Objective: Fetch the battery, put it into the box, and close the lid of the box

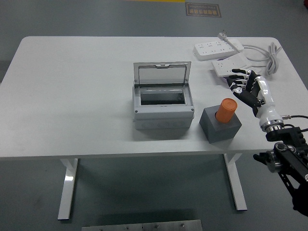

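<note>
— Where is the right hand (243, 86)?
— Right of frame, fingers spread, holding nothing, just right of the orange battery (225, 110) upright in its grey holder (220, 126).
— Handling?
— Probably rigid, smooth, light; grip the exposed sides. The open box (161, 103) sits centre-frame on the worktop (72, 96).

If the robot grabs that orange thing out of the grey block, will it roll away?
The orange battery looks round like a can, so on its side it would probably roll. Standing upright in the grey block, it should stay put. It looks smooth, maybe slippery.
</note>
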You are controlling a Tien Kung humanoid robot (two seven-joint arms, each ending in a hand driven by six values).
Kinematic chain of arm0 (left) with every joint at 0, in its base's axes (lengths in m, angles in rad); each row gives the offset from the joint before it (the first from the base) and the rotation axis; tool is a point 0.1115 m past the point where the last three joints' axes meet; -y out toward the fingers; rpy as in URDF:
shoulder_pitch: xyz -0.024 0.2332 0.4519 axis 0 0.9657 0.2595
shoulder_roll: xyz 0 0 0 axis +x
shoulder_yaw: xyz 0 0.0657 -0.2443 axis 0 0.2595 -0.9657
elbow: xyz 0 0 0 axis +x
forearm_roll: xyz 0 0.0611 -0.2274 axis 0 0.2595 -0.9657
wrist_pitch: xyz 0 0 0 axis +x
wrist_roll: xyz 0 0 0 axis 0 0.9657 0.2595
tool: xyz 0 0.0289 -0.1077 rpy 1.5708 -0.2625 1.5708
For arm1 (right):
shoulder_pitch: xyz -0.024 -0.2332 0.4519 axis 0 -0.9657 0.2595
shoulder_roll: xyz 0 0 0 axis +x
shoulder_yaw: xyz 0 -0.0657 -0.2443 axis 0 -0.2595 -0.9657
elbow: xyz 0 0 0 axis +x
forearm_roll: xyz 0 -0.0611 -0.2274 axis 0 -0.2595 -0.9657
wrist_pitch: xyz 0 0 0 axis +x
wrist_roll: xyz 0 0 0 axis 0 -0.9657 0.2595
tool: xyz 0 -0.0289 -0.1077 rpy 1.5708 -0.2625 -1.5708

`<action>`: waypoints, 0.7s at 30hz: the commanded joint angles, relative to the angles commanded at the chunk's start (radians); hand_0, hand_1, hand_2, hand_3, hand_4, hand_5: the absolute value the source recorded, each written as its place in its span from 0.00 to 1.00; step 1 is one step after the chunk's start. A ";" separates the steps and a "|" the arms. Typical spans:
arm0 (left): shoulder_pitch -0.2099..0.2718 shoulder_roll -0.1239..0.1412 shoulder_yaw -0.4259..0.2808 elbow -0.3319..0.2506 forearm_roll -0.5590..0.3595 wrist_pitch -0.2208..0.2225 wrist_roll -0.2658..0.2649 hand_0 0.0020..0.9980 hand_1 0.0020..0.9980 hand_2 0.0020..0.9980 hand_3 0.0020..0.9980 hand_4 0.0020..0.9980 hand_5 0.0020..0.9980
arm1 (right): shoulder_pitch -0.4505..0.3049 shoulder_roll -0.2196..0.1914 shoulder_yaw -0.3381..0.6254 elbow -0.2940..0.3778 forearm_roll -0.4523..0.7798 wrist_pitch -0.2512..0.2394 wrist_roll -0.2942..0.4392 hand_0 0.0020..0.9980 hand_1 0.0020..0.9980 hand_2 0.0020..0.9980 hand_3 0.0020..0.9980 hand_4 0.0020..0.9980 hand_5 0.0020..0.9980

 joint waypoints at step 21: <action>-0.003 -0.001 -0.003 0.001 0.010 -0.007 -0.002 0.57 0.72 0.66 0.59 0.67 0.17 | 0.000 0.027 -0.118 -0.047 0.027 -0.038 0.043 0.54 0.51 0.57 0.63 0.73 0.23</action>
